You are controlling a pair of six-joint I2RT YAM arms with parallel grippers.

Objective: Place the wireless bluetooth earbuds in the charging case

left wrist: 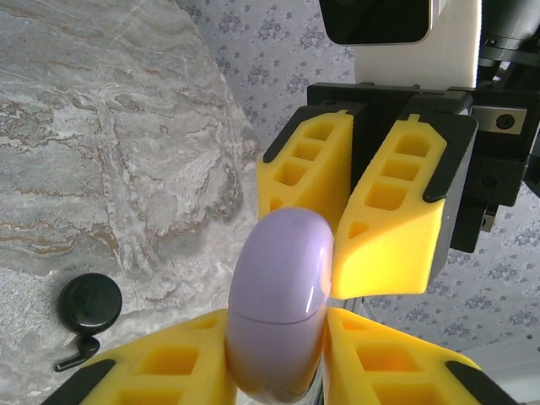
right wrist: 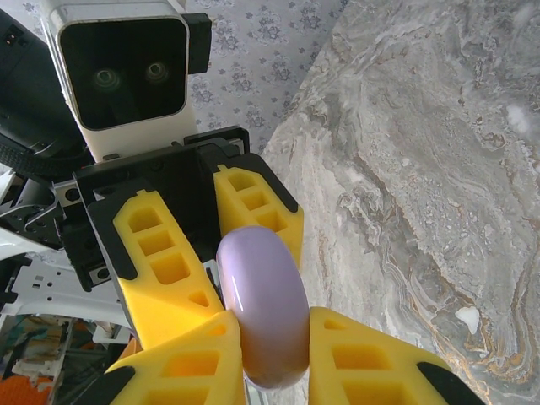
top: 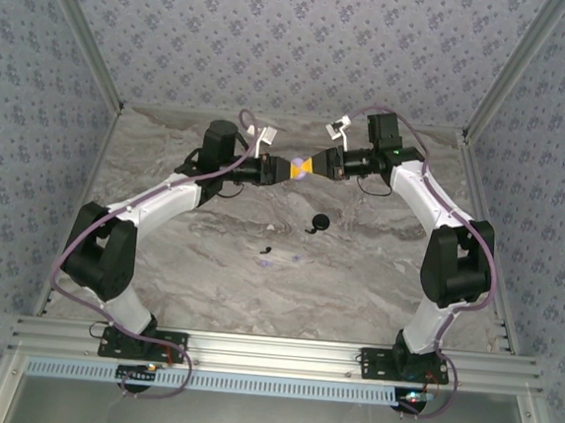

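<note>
The left fingers (left wrist: 169,371) and right fingers (right wrist: 181,371) clench the one lavender case (left wrist: 278,312) from opposite sides in mid-air, its lid seam shut. The glossy, rounded shell could squirt free if either pair tugs or slackens unevenly, then drop to the surface (top: 376,279). Well below the fingers lie one black case (top: 319,221) and two black earbuds (top: 267,251). The pale earbuds are too faint to count.

The grey marbled table (left wrist: 101,126) carries a round black case (left wrist: 90,304) with a black earbud (left wrist: 76,354) just beside it
</note>
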